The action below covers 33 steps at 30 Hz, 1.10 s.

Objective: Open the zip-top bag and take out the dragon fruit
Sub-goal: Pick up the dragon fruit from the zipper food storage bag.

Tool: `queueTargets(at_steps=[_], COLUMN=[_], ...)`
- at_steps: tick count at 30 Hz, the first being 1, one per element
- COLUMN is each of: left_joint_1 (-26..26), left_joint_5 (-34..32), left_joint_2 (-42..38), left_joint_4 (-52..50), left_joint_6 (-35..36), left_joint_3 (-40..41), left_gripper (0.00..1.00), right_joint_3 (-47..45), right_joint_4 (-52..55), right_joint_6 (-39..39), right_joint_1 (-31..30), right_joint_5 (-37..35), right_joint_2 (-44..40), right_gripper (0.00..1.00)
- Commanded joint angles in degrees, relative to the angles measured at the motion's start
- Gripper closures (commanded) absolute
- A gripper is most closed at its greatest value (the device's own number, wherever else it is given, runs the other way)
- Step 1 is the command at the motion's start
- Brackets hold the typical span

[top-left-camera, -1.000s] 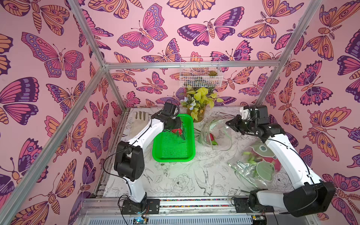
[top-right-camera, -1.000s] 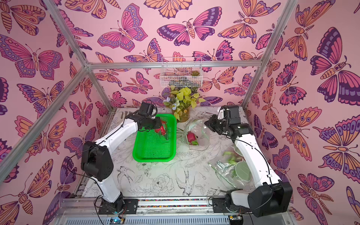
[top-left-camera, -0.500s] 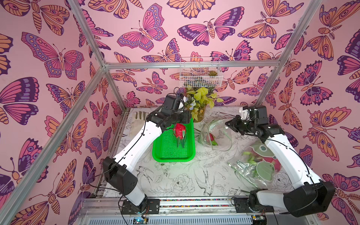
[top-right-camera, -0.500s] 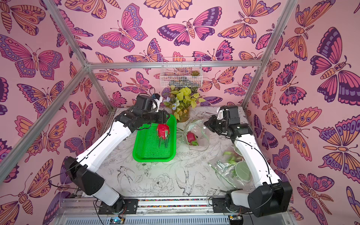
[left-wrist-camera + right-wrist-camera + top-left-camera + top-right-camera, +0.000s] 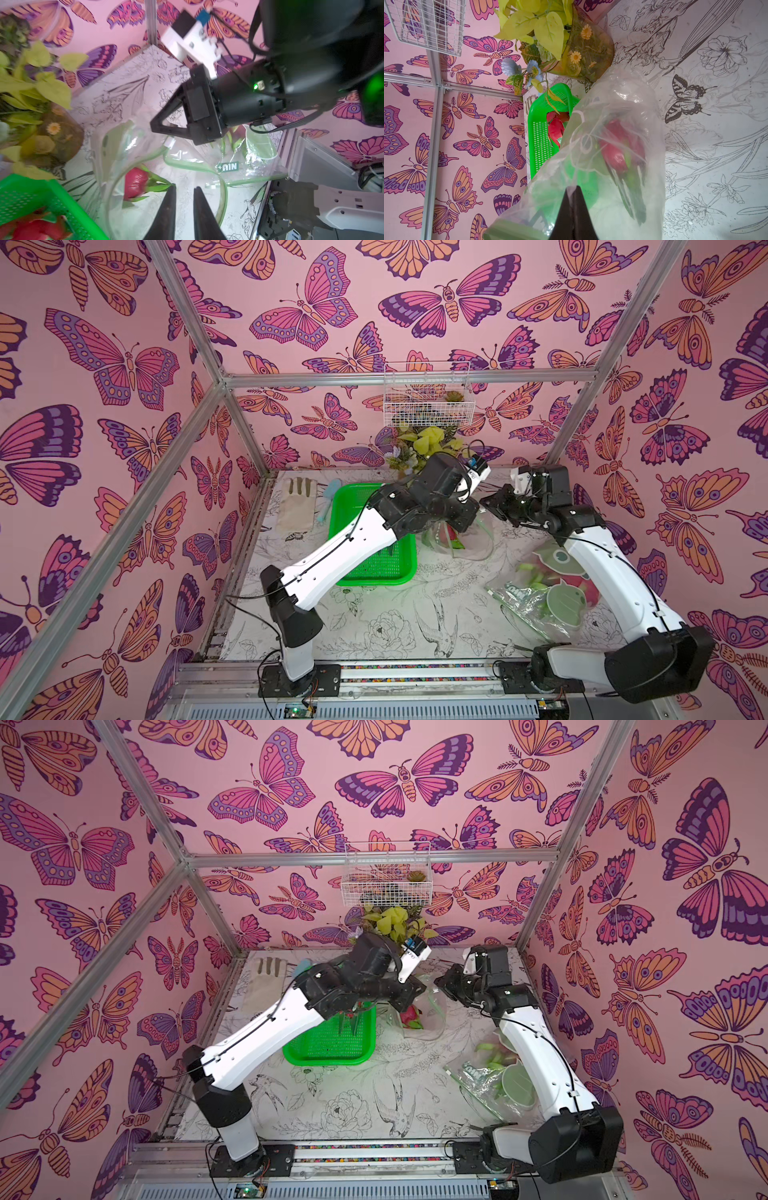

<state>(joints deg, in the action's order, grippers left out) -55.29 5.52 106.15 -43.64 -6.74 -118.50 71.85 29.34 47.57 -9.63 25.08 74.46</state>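
Readable text: only a green label [image 5: 227, 166] with white letters, on a printed clear bag [image 5: 536, 601]. It looks like "+AIN" in the left wrist view and may be flipped. In both top views that bag lies lower right of centre, partly under the right arm. Its lettering is too blurred to read there.

Right gripper [image 5: 572, 188]: clamped tight on the film of the zip-top bag [image 5: 623, 99], at the rim next to the white slider [image 5: 170, 143]. In both top views the bag sits just right of centre, beside the green tray [image 5: 374, 578], with its mouth gaping wide.

Left gripper [image 5: 185, 187]: jaws parted by a narrow gap, nothing between them. It sits at the bag's mouth with one fingertip [image 5: 171, 193] lined up with a green scale of the fruit in the left wrist view. Can't tell if it touches.

Dragon fruit [image 5: 136, 182]: red, inside the open bag, low on the worktop [image 5: 374, 626]. Second dragon fruit [image 5: 555, 126]: lying in the tray, mostly hidden by the left arm in the top views.
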Motion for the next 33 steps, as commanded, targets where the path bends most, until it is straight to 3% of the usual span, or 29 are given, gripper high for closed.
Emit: queueTargets(at_steps=[1, 12, 17, 20, 24, 28, 30, 33], left_joint_1=[0.2, 0.6, 0.9, 0.9, 1.3, 1.5, 1.5, 1.5], left_joint_5=[-2.1, -8.9, -11.1, -9.1, -6.0, -2.3, -1.0, -1.9], left_joint_2=[3.4, 15.1, 16.8, 17.1, 17.3, 16.6, 17.0, 17.7], left_joint_4=[-3.5, -11.8, -12.0, -11.6, -9.6, -4.3, -3.1, -1.5], left_joint_6=[0.0, -1.0, -2.1, -2.7, -3.5, -5.2, -6.1, -6.8], left_joint_3=[-0.4, -5.4, -5.4, -5.1, -4.1, -0.3, 0.8, 1.7], left_gripper=[0.82, 0.79, 0.72, 0.65, 0.65, 0.60, 0.56, 0.55], right_joint_3=[-0.3, -2.0, -2.9, -3.9, -5.0, -6.1, -6.6, -8.2], right_joint_4=[-1.1, -2.9, -4.1, -5.3, -6.4, -7.6, -8.1, -8.5], right_joint_6=[0.7, 2.0, 3.1, 4.0, 4.5, 5.5, 5.7, 6.0], right_joint_1=[-0.4, -0.4, -0.4, -0.3, 0.3, 1.3, 2.3, 4.6], right_joint_5=[-0.7, -0.7, -1.2, -1.4, -1.3, -0.3, 0.8, 2.2], right_joint_2=[-0.6, -1.2, -2.0, -2.6, -3.2, -3.2, -2.9, -3.5], right_gripper=[1.00, 1.00, 1.00, 1.00, 0.88, 0.84, 0.73, 0.65])
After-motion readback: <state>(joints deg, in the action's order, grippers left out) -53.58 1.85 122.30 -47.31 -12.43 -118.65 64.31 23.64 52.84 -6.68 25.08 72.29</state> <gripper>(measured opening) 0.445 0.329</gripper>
